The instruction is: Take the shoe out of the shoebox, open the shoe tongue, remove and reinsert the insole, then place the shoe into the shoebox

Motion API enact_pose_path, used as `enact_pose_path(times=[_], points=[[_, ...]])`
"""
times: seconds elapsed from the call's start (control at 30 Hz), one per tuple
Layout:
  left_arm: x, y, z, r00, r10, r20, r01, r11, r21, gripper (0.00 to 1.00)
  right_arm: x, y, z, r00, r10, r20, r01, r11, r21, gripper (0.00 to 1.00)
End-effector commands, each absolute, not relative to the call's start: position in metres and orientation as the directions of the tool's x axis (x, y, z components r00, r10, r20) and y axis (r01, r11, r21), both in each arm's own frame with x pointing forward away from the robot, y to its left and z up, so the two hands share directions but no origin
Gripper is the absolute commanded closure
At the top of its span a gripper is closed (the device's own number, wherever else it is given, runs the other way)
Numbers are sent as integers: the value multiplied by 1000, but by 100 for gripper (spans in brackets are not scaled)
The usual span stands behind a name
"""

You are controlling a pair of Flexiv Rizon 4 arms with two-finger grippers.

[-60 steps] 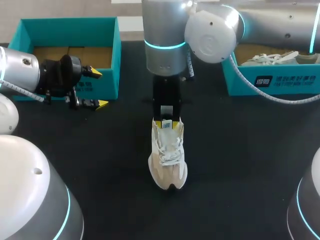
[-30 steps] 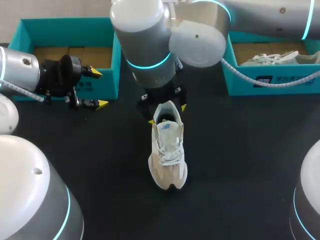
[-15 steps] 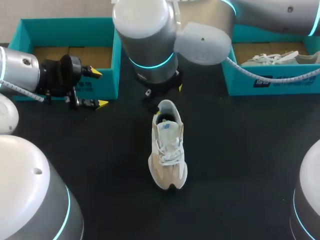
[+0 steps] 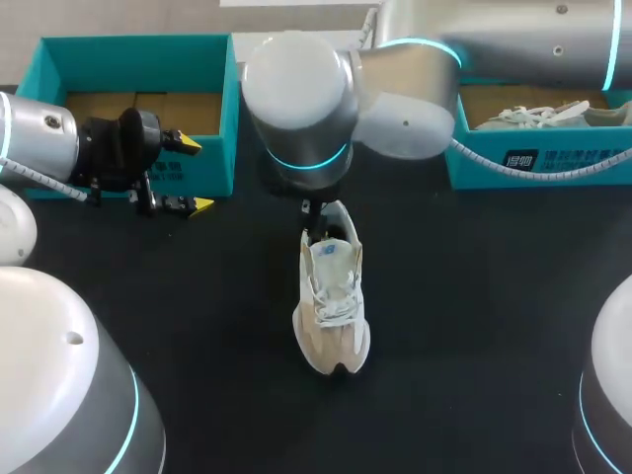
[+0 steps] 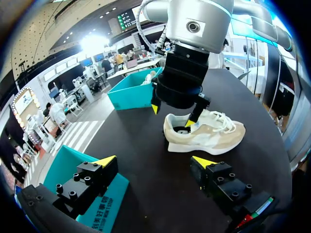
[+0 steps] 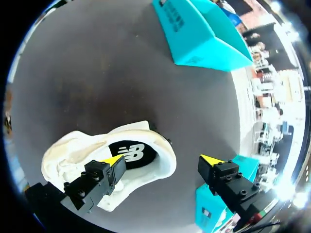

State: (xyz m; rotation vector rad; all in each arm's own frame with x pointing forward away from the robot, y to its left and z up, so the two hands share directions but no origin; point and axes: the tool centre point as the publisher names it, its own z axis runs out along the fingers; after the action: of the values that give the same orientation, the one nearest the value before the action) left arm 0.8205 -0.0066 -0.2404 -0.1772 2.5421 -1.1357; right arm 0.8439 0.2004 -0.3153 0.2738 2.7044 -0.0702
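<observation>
- Right gripper (image 6: 163, 160): fingers spread, nothing held. They straddle the heel rim of the shoe (image 6: 68, 153), with one tip above the insole (image 6: 130, 153) and the other outside the heel.
- Step in hand, as judged: lifting the insole. Lower the inner finger to the insole's heel edge and pinch that alone, not the rim.
- Shoe: upright on the table (image 4: 474, 296), heel under this gripper, toe pointing straight toward the near edge; its long axis follows that line.
- Left gripper (image 5: 155, 161): spread, empty, well apart from the shoe.

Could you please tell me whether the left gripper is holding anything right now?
No, the left gripper is open, with only bare table and part of a teal shoebox showing between its two yellow-tipped fingers.
</observation>
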Motion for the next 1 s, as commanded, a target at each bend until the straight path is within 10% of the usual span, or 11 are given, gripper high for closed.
enact_pose_path(times=[0.03,0.3,0.47,0.8,0.87,1.0], points=[[820,-7,-240,-931,-253,-263,25,675,-738,0,850,196,-328,-889,-228,-397,-210,974,-88,0],[820,-7,-240,-931,-253,-263,25,675,-738,0,862,197,-345,-911,-208,-356,-201,978,-58,21],[820,-7,-240,-931,-253,-263,25,675,-738,0,875,196,-349,-923,-153,-354,-152,988,-32,51],[820,-7,-240,-931,-253,-263,25,675,-738,0,871,194,-359,-965,-25,-259,-9,998,-63,52],[820,-7,-240,-931,-253,-263,25,675,-738,0,868,194,-361,-968,4,-252,23,997,-72,26],[820,-7,-240,-931,-253,-263,25,675,-738,0,869,196,-366,-964,51,-260,75,994,-81,47]])
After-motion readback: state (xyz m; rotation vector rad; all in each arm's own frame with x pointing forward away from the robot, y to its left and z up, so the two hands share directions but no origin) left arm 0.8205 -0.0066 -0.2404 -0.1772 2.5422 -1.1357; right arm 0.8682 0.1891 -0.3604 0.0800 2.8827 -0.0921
